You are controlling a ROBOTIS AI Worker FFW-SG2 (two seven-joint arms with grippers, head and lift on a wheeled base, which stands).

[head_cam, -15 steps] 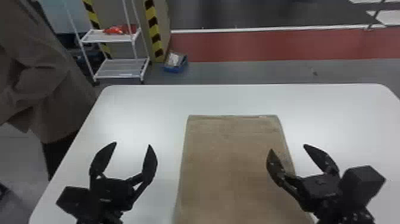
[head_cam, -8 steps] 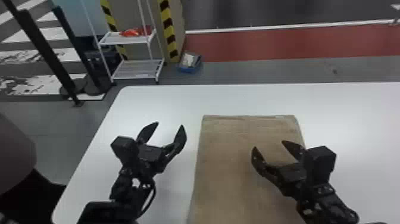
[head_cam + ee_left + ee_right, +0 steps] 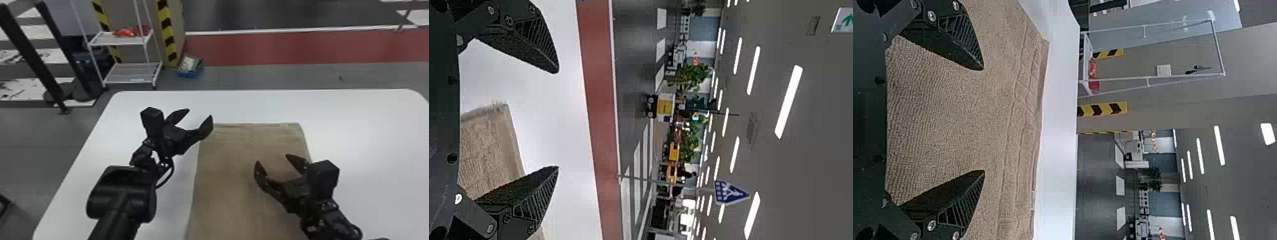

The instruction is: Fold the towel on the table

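Towel (image 3: 228, 178) lies beneath spread right claw (image 3: 272, 159), spread left claw (image 3: 199, 113) near, rack (image 3: 131, 72) beyond table (image 3: 367, 134).

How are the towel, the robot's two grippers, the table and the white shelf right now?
Towel, lying flat on the table
Left gripper, open and empty
Right gripper, open, empty, over the towel
Table, holding up the towel
White shelf, standing, with red stuff on it

A white rack (image 3: 107, 39) holding something red (image 3: 125, 33) stands near a blue box (image 3: 188, 74).
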